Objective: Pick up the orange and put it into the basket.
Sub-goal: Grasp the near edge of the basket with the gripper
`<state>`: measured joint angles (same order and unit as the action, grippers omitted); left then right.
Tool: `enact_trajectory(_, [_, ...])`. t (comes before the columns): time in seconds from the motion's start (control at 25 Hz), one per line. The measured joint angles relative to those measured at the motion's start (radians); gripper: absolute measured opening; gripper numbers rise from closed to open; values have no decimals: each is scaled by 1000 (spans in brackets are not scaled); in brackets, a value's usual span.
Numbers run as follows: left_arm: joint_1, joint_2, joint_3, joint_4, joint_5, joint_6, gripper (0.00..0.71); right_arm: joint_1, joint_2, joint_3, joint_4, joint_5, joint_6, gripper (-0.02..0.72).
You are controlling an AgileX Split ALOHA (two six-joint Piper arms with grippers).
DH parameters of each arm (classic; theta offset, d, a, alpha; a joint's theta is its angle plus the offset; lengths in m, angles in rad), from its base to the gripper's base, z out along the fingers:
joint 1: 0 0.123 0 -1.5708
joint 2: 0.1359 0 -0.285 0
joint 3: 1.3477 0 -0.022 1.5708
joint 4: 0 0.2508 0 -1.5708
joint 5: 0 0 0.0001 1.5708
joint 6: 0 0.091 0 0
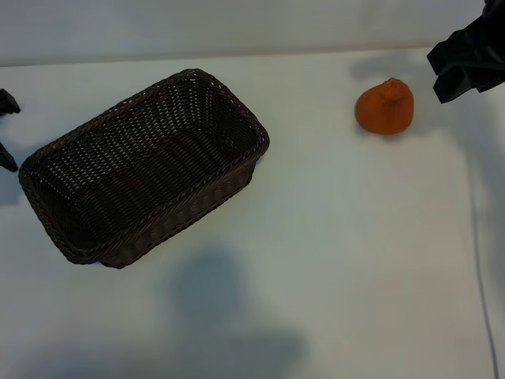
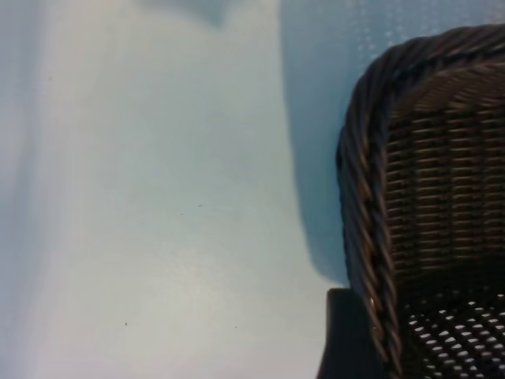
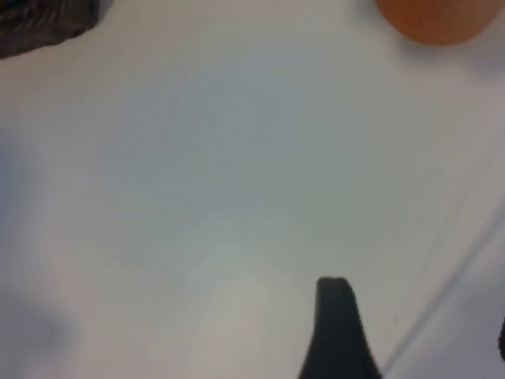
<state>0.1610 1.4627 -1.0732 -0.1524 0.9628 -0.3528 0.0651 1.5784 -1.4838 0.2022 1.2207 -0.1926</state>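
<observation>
Because nothing had been grasped yet, the orange (image 1: pixel 385 106) sat on the white bench (image 1: pixel 339 237), well apart from the basket (image 1: pixel 142 166). The right pincer (image 1: pixel 465 67) hung spread and empty just beside it, placed for a pick; the left pincer (image 1: pixel 6 130) moved spread near the basket.

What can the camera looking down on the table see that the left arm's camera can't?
Only the top view shows the orange on the table, the right gripper just right of it, open and empty, and the left gripper at the left edge. Only the left wrist view shows the basket's braided corner up close. Both show the basket and the white table.
</observation>
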Motion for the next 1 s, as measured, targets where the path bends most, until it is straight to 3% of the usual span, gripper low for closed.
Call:
enact_trajectory(0.32, [0, 103, 64, 0, -94, 3, 494, 0, 0, 0, 1, -1, 0, 472])
enact_trajectory(0.64, [0, 134, 131, -50, -267, 78, 494, 0, 0, 0, 1, -3, 0, 472])
enact_trajectory(1.0, [0, 193, 140, -83, -304, 84, 494, 0, 0, 0, 1, -6, 0, 472])
